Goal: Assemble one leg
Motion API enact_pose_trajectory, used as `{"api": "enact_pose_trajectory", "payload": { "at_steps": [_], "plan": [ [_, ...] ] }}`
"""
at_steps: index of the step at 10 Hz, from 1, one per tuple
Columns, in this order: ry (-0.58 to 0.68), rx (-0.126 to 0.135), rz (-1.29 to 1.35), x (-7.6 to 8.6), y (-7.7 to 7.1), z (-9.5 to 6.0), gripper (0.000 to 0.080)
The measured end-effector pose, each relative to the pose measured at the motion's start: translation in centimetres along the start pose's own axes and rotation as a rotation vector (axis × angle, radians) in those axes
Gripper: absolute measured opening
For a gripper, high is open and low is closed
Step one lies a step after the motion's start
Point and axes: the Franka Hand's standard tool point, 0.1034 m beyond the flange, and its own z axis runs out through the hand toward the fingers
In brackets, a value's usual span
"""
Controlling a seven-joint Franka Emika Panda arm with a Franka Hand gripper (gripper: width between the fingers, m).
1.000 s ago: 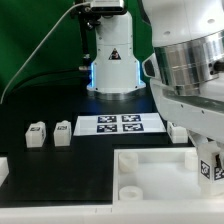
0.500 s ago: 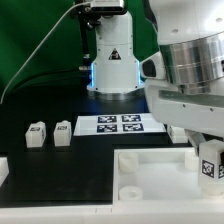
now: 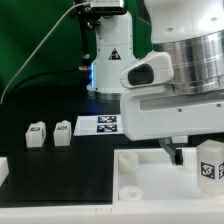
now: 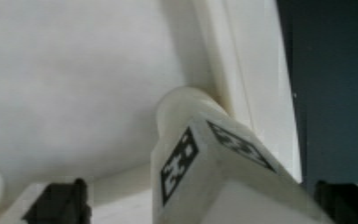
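the pincer (image 3: 178, 152) is open, but the leg (image 4: 211, 165) stands just below it by the tabletop (image 4: 69, 80) rim, so an off-centre grab could tip it.

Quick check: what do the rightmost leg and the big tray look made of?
Rightmost leg: probably matte white plastic, blocky moulded shape, with a black-and-white printed tag. Tray: likely the same white plastic, smooth, with rounded moulded edges and holes.

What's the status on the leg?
Tool open, low over the white tray part. Leg sits by its rim, not gripped. No obstruction seen.
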Motion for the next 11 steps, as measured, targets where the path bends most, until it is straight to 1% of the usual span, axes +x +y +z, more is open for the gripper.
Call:
{"api": "enact_pose_trajectory", "payload": {
  "at_steps": [1,2,3,4,5,7,8,9,10,11],
  "plan": [
    [0.001,-0.006,-0.094,0.02,0.01,-0.04,0.0639],
    [0.012,-0.037,-0.302,0.15,-0.30,-0.29,0.0648],
    [0.013,-0.053,-0.466,0.09,-0.64,-0.38,0.0648],
    [0.011,-0.055,-0.539,0.11,-0.55,-0.35,0.0648],
    [0.012,-0.055,-0.499,0.10,-0.50,-0.31,0.0648],
    [0.013,-0.054,-0.435,0.07,-0.50,-0.25,0.0389],
    [0.014,-0.052,-0.333,0.04,-0.52,-0.20,0.0389],
    [0.016,-0.051,-0.240,0.02,-0.54,-0.18,0.0291],
    [0.018,-0.050,-0.184,0.02,-0.54,-0.17,0.0291],
    [0.022,-0.046,-0.020,0.03,-0.77,-0.12,0.0291]
  ]
}}
